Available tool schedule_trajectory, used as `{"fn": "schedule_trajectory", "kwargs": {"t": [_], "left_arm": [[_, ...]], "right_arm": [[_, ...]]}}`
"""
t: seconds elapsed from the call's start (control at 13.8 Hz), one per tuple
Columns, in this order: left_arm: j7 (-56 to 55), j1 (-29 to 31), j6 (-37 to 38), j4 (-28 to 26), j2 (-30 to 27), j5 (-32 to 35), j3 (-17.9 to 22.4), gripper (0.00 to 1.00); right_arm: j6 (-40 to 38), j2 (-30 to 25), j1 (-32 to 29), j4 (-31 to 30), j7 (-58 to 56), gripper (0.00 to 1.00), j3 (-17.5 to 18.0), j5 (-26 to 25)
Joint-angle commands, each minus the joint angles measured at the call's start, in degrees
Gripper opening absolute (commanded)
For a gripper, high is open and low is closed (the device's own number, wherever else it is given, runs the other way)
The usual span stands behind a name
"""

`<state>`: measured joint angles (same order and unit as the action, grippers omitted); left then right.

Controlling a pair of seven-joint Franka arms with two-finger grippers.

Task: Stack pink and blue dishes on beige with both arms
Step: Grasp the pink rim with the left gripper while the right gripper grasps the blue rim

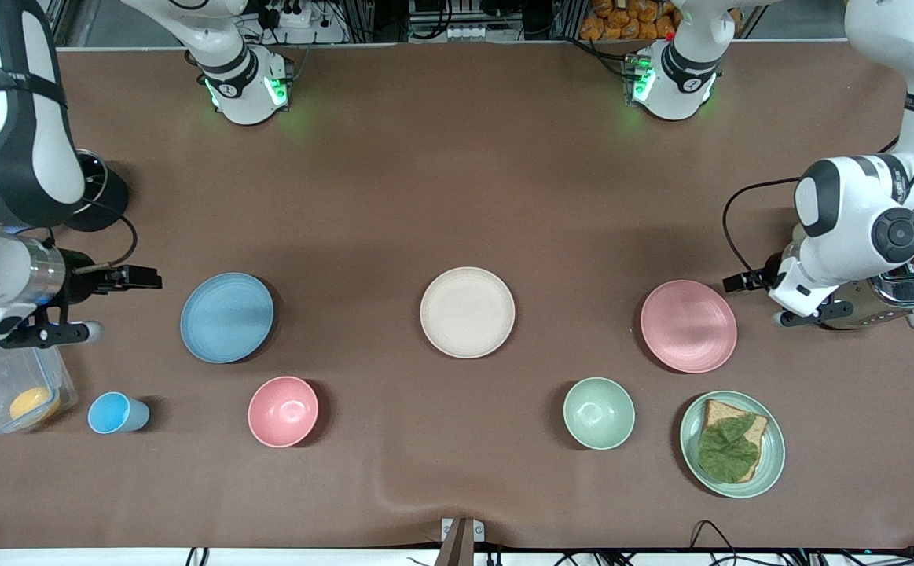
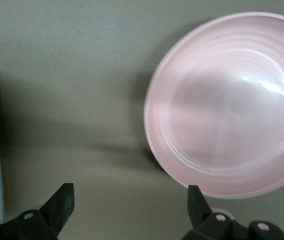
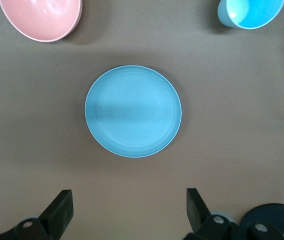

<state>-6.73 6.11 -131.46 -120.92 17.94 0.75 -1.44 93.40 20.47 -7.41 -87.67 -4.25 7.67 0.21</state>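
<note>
Three equal plates lie in a row on the brown table. The light blue plate (image 1: 226, 317) is toward the right arm's end, the beige plate (image 1: 467, 312) sits in the middle, and the pale pink plate (image 1: 688, 325) is toward the left arm's end. All three are bare. My right gripper (image 1: 142, 277) hangs open and empty high beside the blue plate (image 3: 133, 111), its fingertips wide apart (image 3: 128, 197). My left gripper (image 1: 743, 281) is open and empty low beside the pink plate (image 2: 226, 105), with one fingertip close to the rim (image 2: 129, 195).
Nearer the front camera stand a blue cup (image 1: 117, 413), a deep pink bowl (image 1: 283, 411), a green bowl (image 1: 599, 413) and a pale green plate (image 1: 771, 464) with bread and a leaf. A clear box (image 1: 16, 389) and a toaster (image 1: 897, 295) sit at the table's ends.
</note>
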Motion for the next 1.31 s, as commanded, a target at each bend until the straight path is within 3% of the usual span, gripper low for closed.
{"fn": "schedule_trajectory", "kwargs": {"t": [0.0,0.29,0.51,1.02,1.23], "left_arm": [[-0.3,2.5,-5.4,0.7,4.9,-0.1,-0.5,1.0],[-0.5,4.0,-7.5,2.9,8.1,-0.8,-0.5,0.97],[-0.6,4.1,-7.5,3.0,8.3,-1.7,-0.6,0.93],[-0.5,3.1,-7.6,5.0,10.2,-3.8,-0.6,0.83],[-0.5,2.9,-7.6,5.8,11.1,-4.3,-0.8,0.78]], "right_arm": [[4.4,6.9,1.1,1.0,0.6,1.0,0.2,-4.2],[15.6,15.7,-2.6,-3.0,0.0,1.0,0.2,-4.1],[22.0,17.2,-4.5,-7.2,-0.1,1.0,0.3,-3.5],[22.6,17.3,-6.7,-10.9,-1.3,1.0,0.4,-2.2],[22.9,18.0,-6.7,-12.4,-3.0,1.0,0.3,1.9]]}}
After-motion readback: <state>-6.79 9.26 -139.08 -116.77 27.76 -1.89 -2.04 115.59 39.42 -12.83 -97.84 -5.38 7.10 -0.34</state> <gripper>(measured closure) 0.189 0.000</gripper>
